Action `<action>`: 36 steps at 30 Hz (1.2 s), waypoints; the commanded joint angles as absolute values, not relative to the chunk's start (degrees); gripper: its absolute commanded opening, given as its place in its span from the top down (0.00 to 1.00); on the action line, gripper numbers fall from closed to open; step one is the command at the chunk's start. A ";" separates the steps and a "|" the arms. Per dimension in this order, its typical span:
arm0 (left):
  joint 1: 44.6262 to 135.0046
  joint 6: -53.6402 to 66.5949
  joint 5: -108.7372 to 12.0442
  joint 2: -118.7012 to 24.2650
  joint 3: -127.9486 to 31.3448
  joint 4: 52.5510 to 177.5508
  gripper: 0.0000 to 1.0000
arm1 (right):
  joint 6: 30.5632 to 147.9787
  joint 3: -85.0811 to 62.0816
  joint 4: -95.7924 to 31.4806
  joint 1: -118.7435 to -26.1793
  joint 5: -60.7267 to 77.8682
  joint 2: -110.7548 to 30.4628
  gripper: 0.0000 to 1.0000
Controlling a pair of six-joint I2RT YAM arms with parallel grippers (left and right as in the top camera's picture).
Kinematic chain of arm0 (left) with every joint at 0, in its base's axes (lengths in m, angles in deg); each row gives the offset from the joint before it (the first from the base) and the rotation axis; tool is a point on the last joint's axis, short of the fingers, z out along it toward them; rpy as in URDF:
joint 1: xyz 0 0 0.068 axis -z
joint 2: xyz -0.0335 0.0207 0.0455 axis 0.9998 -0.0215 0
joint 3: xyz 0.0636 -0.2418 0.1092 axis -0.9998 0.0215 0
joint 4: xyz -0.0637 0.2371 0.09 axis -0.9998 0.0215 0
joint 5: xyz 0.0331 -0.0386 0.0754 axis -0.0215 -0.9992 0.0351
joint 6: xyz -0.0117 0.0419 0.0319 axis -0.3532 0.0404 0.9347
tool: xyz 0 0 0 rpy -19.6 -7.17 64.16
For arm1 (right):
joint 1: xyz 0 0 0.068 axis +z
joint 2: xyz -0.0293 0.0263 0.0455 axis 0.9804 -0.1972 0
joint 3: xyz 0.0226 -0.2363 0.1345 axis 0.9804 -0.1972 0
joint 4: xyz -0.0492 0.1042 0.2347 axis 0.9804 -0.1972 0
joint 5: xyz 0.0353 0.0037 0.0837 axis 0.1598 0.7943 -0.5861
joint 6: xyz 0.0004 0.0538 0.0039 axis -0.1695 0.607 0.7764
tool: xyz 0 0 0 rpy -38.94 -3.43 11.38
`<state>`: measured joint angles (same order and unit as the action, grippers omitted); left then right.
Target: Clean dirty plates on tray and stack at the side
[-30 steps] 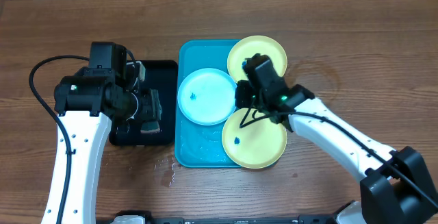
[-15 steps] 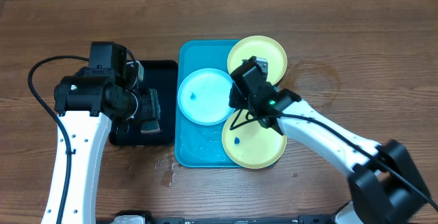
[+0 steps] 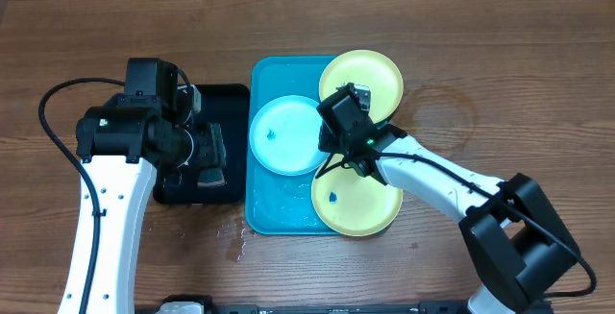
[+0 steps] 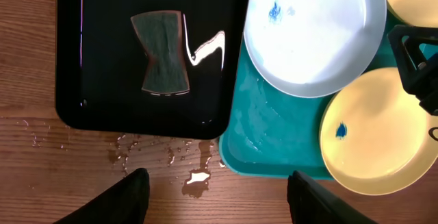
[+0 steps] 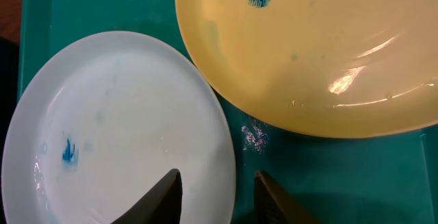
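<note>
Right gripper (image 5: 217, 176) is way closer than the left gripper (image 4: 217, 176), jaws parted with the cyan plate (image 5: 116, 135) edge between them, rest of it spreading off to its left on the tray (image 5: 328, 176).

Your left gripper (image 4: 222, 207) hangs pointing down, jaws wide apart; your right gripper (image 5: 217, 200) points down too, jaws partly parted.

Cyan plate (image 3: 279, 136), two yellow plates (image 3: 370, 74) on turquoise tray (image 3: 279, 213)

Overhead straight down, far, 2 wrist views downward, right closest, all share cyan plate (image 3: 285, 133)
</note>
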<state>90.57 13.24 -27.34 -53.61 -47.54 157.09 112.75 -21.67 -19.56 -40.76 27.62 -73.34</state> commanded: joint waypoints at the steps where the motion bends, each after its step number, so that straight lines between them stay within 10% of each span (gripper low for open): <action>1: 90.72 12.46 -26.51 -54.00 -47.21 156.94 0.34 | 112.44 -21.63 -19.31 -40.76 29.02 -75.85 0.64; 36: 90.72 12.54 -21.99 -54.94 -47.03 150.32 0.34 | 112.44 -21.63 -19.38 -40.76 29.02 -77.77 0.90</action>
<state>90.57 12.87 -23.50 -53.68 -47.54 151.15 112.66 -21.67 -19.23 -40.74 28.01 -77.38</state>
